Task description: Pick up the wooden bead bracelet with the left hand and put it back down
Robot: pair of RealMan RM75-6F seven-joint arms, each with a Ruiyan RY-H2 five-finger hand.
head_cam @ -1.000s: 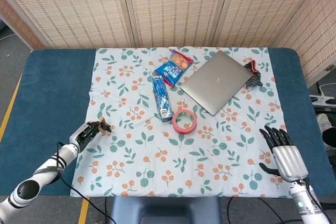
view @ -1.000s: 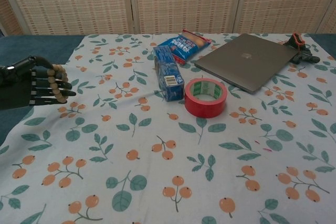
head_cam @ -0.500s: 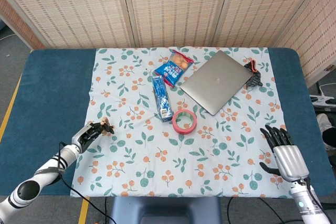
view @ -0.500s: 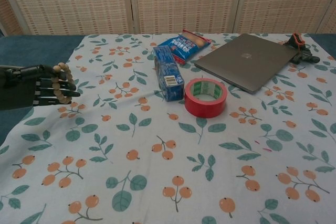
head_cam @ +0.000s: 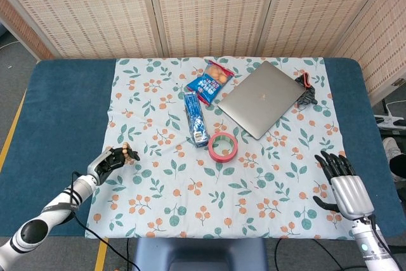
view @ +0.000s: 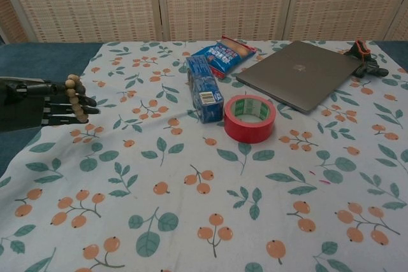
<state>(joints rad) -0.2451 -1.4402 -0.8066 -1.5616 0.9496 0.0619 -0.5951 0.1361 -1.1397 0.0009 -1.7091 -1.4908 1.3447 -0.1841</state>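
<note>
The wooden bead bracelet (view: 76,97) is a loop of tan beads hanging around the fingers of my left hand (view: 44,101) at the left edge of the floral cloth. From the head view the bracelet (head_cam: 129,153) shows at the tips of the left hand (head_cam: 109,162), just above the cloth. The fingers are stretched forward through the loop. My right hand (head_cam: 342,188) is held above the near right corner of the table, fingers spread and holding nothing; the chest view does not show it.
On the cloth lie a red tape roll (view: 250,118), a blue box (view: 204,87), a blue snack bag (view: 223,52) and a closed laptop (view: 299,73). A black and orange glove (view: 364,62) sits at the far right. Blue table (head_cam: 63,106) shows left of the cloth.
The left hand's fingers have hardly changed their bend; the bracelet has slid along them and now hangs more upright. The hand has stayed at about the same height. The right hand has not moved.
</note>
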